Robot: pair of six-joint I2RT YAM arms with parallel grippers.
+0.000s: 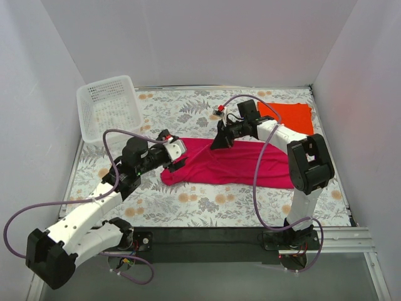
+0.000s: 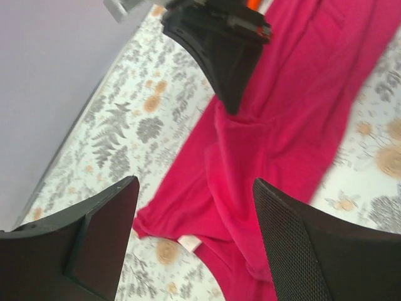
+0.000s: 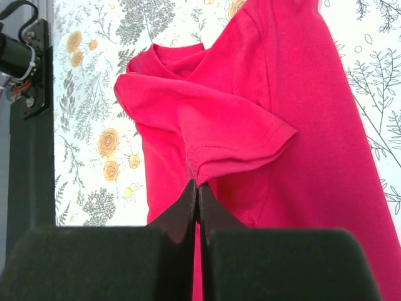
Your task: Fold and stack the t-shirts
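The pink shirt (image 1: 238,164) is spread across the middle of the surface (image 1: 188,113), narrowed lengthwise and bunched at its collar end on the left. One sleeve is raised off the body. Its hem is pinched between the jaws of the right gripper (image 3: 197,188), which are clamped together on the cloth, apparently so that the sleeve can be carried inward over the body as a fold.

The left gripper (image 2: 194,191) is held high above the collar end, its jaws wide apart with nothing between them. It is judged to be placed there to pin or take the cloth while the sleeve is drawn over.

The orange shirt (image 1: 289,116) is laid flat at the far right corner, well apart from both grippers. It seems to be folded to a rectangle already and kept aside as the base of the stack. A white basket (image 1: 103,83) is stood at the far left corner.

Counted: two shirts, one pink and one orange; two grippers, one gripping and one free; one basket.
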